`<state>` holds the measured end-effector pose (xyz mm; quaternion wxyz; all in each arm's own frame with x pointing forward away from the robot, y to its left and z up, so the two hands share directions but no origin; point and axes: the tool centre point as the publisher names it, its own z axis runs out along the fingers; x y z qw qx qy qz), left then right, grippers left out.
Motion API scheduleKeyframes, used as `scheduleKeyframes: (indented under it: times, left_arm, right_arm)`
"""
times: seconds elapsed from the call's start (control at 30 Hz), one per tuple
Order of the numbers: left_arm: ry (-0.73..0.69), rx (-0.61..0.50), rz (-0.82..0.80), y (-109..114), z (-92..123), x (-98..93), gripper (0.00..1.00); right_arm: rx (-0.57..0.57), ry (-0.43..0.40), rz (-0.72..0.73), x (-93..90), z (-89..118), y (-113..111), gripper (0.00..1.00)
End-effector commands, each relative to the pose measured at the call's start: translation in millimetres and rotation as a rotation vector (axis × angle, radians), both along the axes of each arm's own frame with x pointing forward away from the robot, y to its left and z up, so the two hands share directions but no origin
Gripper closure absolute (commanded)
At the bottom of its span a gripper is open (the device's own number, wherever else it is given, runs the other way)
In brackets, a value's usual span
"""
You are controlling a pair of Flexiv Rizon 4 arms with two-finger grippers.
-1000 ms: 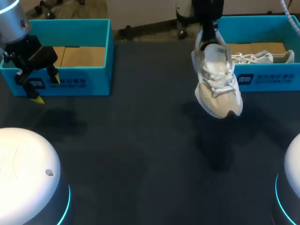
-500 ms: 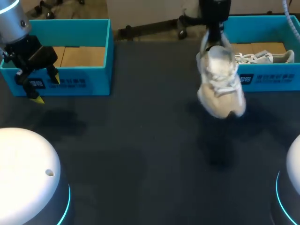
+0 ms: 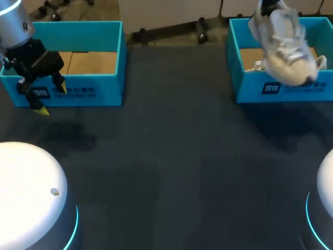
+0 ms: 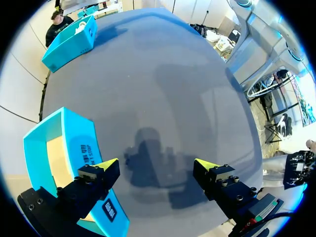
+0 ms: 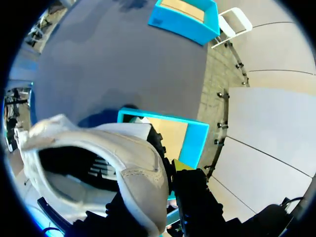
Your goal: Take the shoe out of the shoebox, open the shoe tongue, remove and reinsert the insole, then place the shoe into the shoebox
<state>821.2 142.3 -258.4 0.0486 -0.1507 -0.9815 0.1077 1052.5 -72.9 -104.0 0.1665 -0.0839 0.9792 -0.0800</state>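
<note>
White lace-up sneaker [image 3: 283,52] hangs in the air over the open top of the bright blue cardboard shoebox on the right [image 3: 250,91], clear of its floor. One second back it hung lower and nearer the middle, over the dark counter [image 3: 166,156] in front of that box; since then it has been carried right and toward the far edge. Judged: this is the return leg, with lowering and release the only steps left. Long axis steeply tilted: heel up toward the far side, toe down toward the near right corner of the box, laces and tongue facing the robot, sole turned away. It will probably need to be laid flatter to sit inside. Part of a second white shoe [image 3: 255,66] lies in the same box beneath it, so room is tight. Right hand [image 5: 168,163] pinches the heel collar, one finger inside the opening, one outside. Left hand [image 3: 51,99] unmoved over that second, spread wide with nothing between the fingers, hovering just in front of the matching blue shoebox on the left [image 3: 78,95].
</note>
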Motion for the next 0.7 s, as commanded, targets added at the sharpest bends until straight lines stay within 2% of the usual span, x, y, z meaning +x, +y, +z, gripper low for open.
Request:
scheduleKeyframes:
  times: [0.03,0.4,0.47,0.57,0.7]
  left_arm:
    - [0.001,0.001,-0.002,0.4,0.5,0.2,0.00]
    - [0.001,0.001,-0.002,0.4,0.5,0.2,0.00]
    - [0.001,0.001,-0.002,0.4,0.5,0.2,0.00]
    - [0.001,0.001,-0.002,0.4,0.5,0.2,0.00]
    - [0.001,0.001,-0.002,0.4,0.5,0.2,0.00]
  right_arm:
    - [0.005,0.013,0.002,5.1,3.3,-2.1,1.00]
    - [0.005,0.013,0.002,5.1,3.3,-2.1,1.00]
    - [0.034,0.022,0.011,24.4,1.7,-11.3,1.00]
    - [0.023,0.087,0.010,59.6,-18.8,-35.0,1.00]
    - [0.036,0.114,-0.012,94.8,-34.4,-59.7,1.00]
